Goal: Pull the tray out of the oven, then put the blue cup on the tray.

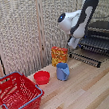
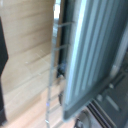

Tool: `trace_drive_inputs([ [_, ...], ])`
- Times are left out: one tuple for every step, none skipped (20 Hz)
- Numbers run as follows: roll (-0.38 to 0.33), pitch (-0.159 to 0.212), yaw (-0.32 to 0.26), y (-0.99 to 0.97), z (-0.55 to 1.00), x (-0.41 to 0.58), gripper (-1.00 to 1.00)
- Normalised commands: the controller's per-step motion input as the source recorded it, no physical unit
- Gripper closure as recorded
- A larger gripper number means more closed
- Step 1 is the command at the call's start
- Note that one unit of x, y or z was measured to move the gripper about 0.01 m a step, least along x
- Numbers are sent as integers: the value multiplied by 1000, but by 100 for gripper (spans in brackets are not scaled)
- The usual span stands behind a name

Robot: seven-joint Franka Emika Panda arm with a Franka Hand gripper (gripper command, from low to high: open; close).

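Tray stage under way; the cup is not yet moved.

The blue cup [image 1: 63,71] stands upright on the wooden table [image 1: 87,93], just beside the red bowl [image 1: 42,77], so that step remains. Farther back, the gripper [image 1: 73,43] sits at the oven [image 1: 101,40] front; you cannot tell whether its jaws are spread or pinching. The tray [image 1: 97,44] seems partly drawn out, lying flat, long axis across the oven mouth.
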Motion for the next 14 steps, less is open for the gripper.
trace_drive_inputs([
  [0, 0, 0, 0, 1000, 114, -100],
  [0, -7, 0, 14, 986, 137, -100],
  [0, -19, 0, 134, 943, 83, -100],
  [34, -17, 0, 286, 874, 40, -100],
  [65, -7, 0, 351, 780, 57, -100],
  [85, -7, 0, 423, 737, 49, -100],
  [119, 0, 0, 454, 577, 43, -100],
  [168, 6, 0, 491, 526, 31, -100],
  [231, 104, 0, 426, 337, 40, -100],
  [262, 157, 0, 394, 251, 100, -100],
  [233, 87, -97, 417, 180, 106, -100],
  [224, 133, -171, 274, 74, 97, -100],
  [271, 125, -192, 137, 146, 0, -100],
  [243, 42, -292, 14, 223, 0, -100],
])
